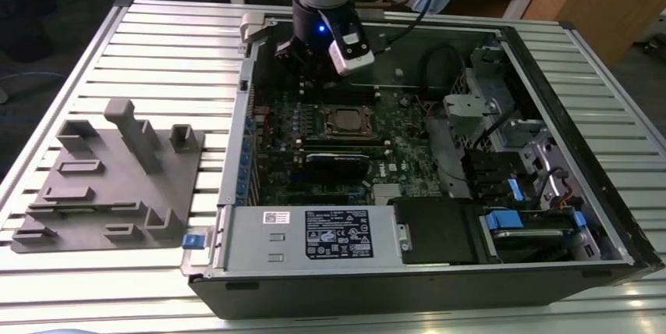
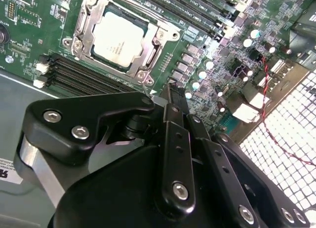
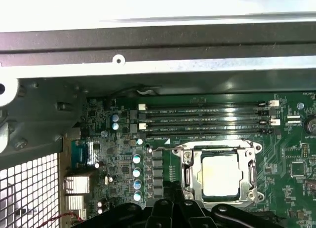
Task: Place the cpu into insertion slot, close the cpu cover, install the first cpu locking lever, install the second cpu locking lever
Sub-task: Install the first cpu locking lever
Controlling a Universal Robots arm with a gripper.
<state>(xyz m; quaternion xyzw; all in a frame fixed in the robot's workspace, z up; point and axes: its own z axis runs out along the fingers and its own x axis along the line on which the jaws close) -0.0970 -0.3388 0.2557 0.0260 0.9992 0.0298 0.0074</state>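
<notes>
Tool [image 2: 174, 95] was closed up: fingertips [image 2: 173, 104] together, no gap, nothing btwn them. It hung over the board [image 1: 408, 137] inside the open PC case [image 1: 416, 291]. Tips were just beside one corner of the socket [image 2: 173, 35], on the side w/ the row of small silver caps [image 2: 200, 75]. The tips didn't touch the board.

Chip [image 2: 118, 38] sat flat in the socket, silver top up, square to the rim. Cover [image 2: 148, 53] lay down over the chip's edges, w/ the chip top showing thru the cut-out. Memory slots [image 2: 84, 77] flanked the socket on two opposite sides.

In the exterior view the arm stood over the far part of the case, w/ the tool nr the board's far end and the socket a bit nearer the camera. Case lay on its side on the slatted bench [image 1: 156, 33]. Grey plastic fixture [image 1: 115, 182] sat on the bench at the exterior view's left, apart from the case.
</notes>
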